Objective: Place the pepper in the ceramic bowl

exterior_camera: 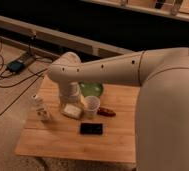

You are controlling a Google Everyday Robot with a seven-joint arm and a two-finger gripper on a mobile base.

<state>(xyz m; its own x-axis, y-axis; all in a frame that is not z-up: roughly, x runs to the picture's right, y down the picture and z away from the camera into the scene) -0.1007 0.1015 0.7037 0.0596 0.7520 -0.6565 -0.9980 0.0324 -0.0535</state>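
Observation:
The pepper (106, 112), small and dark red, lies on the wooden table (63, 140) just right of a white cup (91, 106). The ceramic bowl (91, 90), green inside, sits behind the cup near the table's far edge, partly hidden by my arm. My gripper (72, 110) hangs from the pale wrist (68, 92) well above the table, left of the cup and a cup's width from the pepper. It is open and nothing of the task is in it.
A flat black phone (91, 129) lies in front of the cup. A white bottle-like object (39, 107) stands at the table's left side. My big arm (153, 75) spans the right half of the view. Cables (8, 70) run over the floor on the left.

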